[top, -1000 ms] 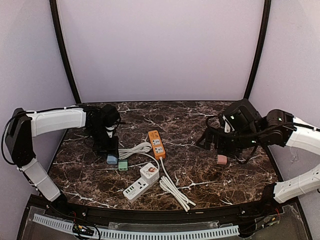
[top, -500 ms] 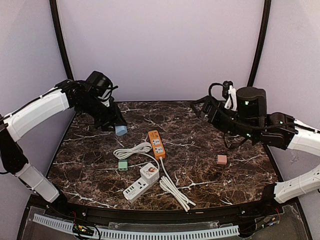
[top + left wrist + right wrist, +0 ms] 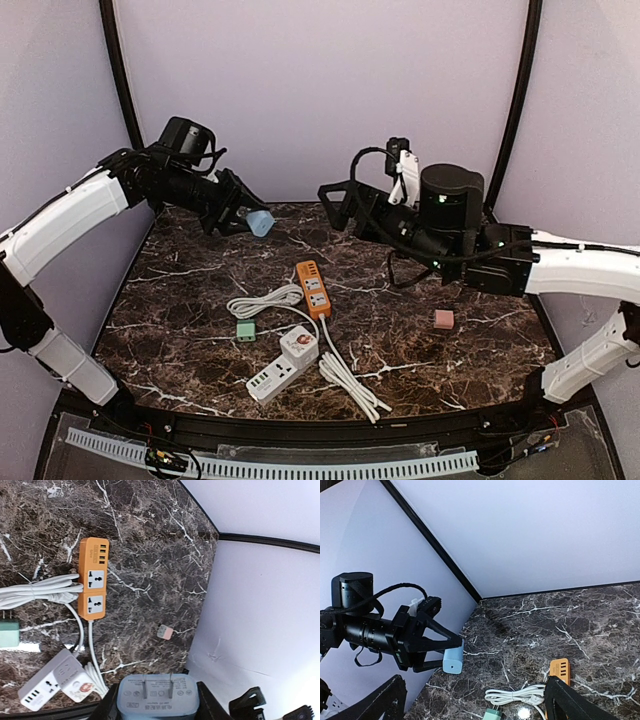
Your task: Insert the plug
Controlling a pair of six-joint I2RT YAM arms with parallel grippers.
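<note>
your left hand point(image 3: 248, 218) grips the pale blue two-prong plug point(image 3: 261, 222) high above the dark marble table's point(image 3: 420, 345) far left; right hand point(image 3: 338, 206) gapes empty. coiled white cord point(image 3: 268, 298) touches the orange socket strip point(image 3: 313, 287).

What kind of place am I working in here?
Likely a lab test booth, not a home: a marble-look tabletop boxed in by plain pale walls and black poles, with loose power strips laid out as props.
</note>
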